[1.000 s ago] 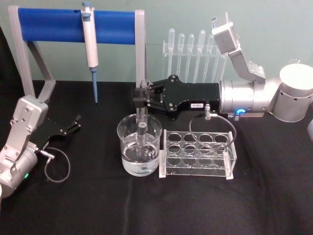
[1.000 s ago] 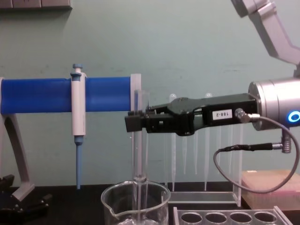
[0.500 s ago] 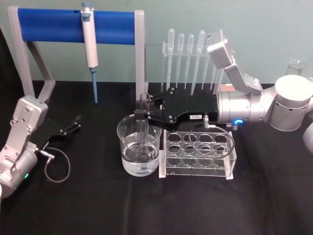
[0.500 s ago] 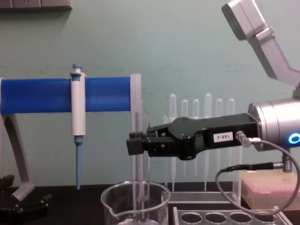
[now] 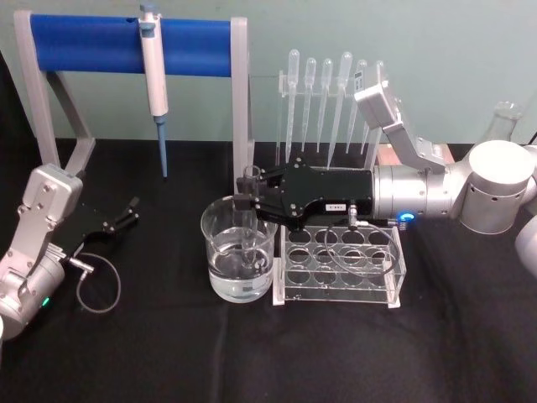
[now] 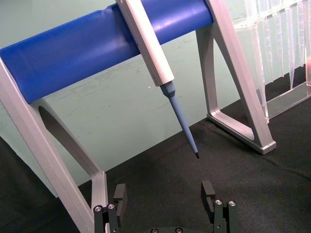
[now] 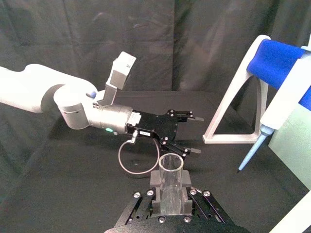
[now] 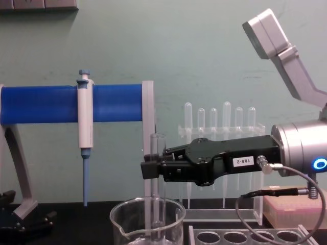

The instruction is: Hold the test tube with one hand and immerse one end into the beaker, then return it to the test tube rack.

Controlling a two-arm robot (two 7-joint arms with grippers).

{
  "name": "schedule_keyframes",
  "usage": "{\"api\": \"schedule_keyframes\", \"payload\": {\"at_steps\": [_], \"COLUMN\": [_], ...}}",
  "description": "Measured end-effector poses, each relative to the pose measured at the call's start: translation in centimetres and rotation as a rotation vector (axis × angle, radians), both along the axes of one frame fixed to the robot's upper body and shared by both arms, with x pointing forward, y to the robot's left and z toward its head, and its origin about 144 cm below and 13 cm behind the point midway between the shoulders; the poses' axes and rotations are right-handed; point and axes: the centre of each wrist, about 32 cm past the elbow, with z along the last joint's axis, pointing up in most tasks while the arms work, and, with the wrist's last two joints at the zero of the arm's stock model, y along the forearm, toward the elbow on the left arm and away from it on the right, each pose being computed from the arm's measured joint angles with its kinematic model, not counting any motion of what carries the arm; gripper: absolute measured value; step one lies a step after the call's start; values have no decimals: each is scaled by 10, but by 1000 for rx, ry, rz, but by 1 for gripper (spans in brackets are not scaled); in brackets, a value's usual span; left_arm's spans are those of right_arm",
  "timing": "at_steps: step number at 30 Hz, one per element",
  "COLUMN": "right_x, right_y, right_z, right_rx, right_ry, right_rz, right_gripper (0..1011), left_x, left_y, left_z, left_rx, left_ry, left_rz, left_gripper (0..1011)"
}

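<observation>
The right claw (image 5: pixel 246 204) is clamped on the upright test tube (image 5: pixel 250 239), its lower end dipped in the beaker (image 5: pixel 210 233), the rack (image 5: pixel 338 295) just beside on the right; the left claw (image 5: pixel 128 211) is parked, fingers spread.

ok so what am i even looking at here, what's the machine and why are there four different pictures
It is a robot with two arms, each ending in a black two-fingered gripper. Four cameras catch one moment: the head view looks down on the table, the chest view looks across it from the side, and one camera rides on each wrist. On the table stand a glass beaker with water, a clear test tube rack beside it, a blue-barred stand with a pipettor hanging on it, and a row of plastic pipettes at the back. The right gripper is shut on the test tube, holding it upright with its lower end down in the beaker. The left gripper sits low at the robot's left, open and idle.
</observation>
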Motion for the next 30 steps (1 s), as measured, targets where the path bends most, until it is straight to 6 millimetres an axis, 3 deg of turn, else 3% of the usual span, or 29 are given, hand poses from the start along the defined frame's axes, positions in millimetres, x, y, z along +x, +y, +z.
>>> {"api": "schedule_keyframes", "payload": {"at_steps": [30], "right_x": [3], "right_y": [8], "right_z": [-11], "right_rx": [-5], "right_ry": [11], "right_rz": [-23], "right_gripper": [237], "left_x": [0], "left_y": [0], "left_z": [0], "left_rx": [0], "left_ry": [0], "left_rz": [0], "left_gripper": [1000]}}
